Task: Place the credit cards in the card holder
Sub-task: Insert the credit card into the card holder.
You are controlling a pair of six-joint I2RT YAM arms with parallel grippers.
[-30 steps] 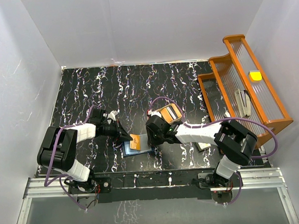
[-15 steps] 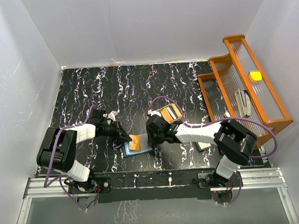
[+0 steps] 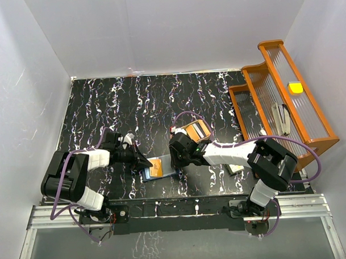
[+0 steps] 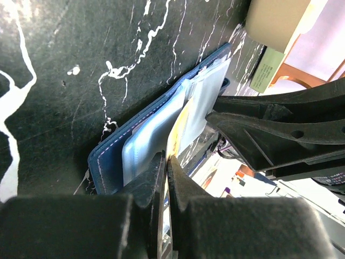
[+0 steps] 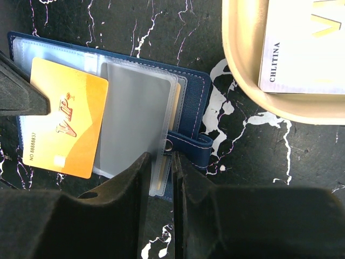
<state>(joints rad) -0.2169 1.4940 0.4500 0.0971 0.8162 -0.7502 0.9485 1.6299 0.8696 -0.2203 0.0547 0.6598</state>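
My left gripper (image 4: pixel 167 162), fully closed, pinches the orange card (image 5: pixel 67 118); my right gripper (image 5: pixel 161 162), partly open, straddles a clear sleeve of the card holder (image 5: pixel 191 81).

Tabletop (image 3: pixel 104 109) is black with white marble-ish veins, boxed in by plain white walls (image 3: pixel 158 33). On the right sits an orange stepped rack (image 3: pixel 271 47) with ribbed clear panels; a yellow thing (image 3: pixel 295 87) is on the top tier and some whitish bits (image 3: pixel 282 119) on the one below, can't tell what they are. A tan tray (image 5: pixel 232 54) with rounded corners sits mid-table. A pale block (image 3: pixel 235 169) lies near right, half hidden. Metal rail (image 3: pixel 164 209) runs along the near edge.
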